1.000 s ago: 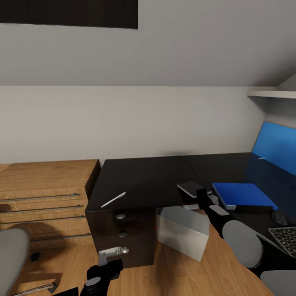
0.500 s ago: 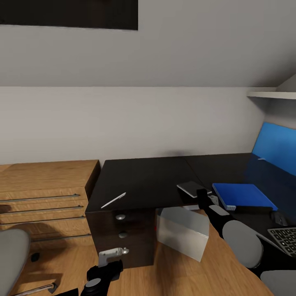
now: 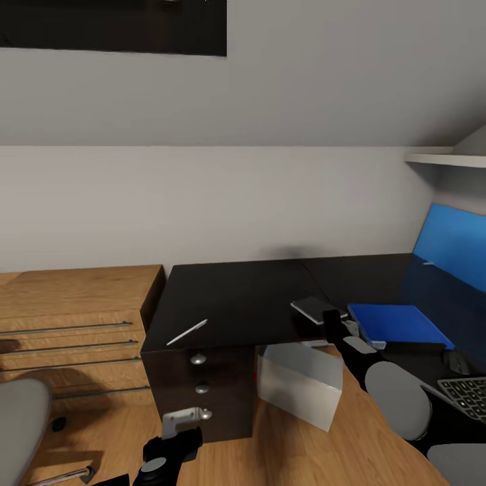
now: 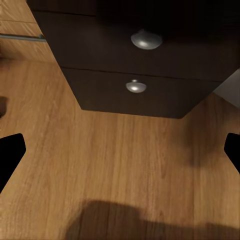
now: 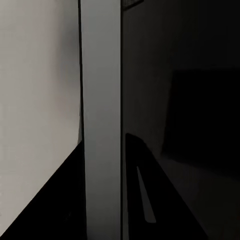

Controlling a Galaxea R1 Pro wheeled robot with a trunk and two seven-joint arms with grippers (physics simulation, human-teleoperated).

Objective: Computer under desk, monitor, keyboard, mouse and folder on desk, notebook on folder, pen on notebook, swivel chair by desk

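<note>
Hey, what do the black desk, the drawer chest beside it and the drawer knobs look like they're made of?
The desk looks like glossy black laminate or lacquer, going by its faint reflections. The drawer chest looks like light wood, with visible grain. The drawer knobs look like brushed silver metal with soft highlights, though a render leaves that open.

My head view is evenly and softly lit, sharp to the edges. The glossy black surface (image 3: 236, 297) mirrors the blue panel (image 3: 452, 246) faintly. Soft shadows lie on the plank floor (image 4: 115, 165) below my left wrist. My right wrist view is dim, close and blurred.
</note>
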